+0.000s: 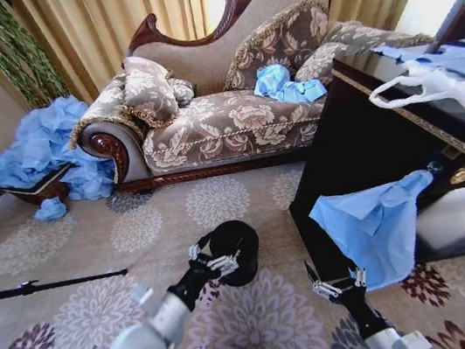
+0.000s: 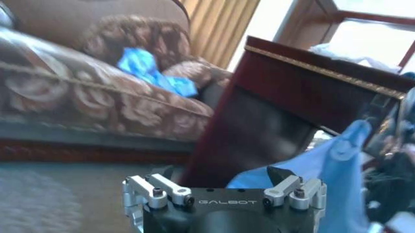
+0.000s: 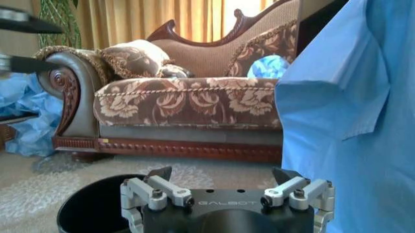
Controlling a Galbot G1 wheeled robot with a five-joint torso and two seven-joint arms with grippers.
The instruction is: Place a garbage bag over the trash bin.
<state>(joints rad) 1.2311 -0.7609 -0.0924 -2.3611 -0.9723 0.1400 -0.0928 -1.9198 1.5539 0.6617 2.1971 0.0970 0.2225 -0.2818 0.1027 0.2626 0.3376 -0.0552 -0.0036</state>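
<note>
Fingers of the right gripper (image 1: 339, 284) stood spread just below the hanging garbage bag (image 1: 374, 227), not touching; left gripper (image 1: 213, 260) spread at the trash bin (image 1: 237, 246).

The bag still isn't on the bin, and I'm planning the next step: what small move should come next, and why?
Probably bring the left gripper, which is open, across from the bin to the hanging bag and keep the right about where it is. The bag drapes from the cabinet just above the right gripper, held by neither arm, while the left gripper sits open at the bin.
</note>
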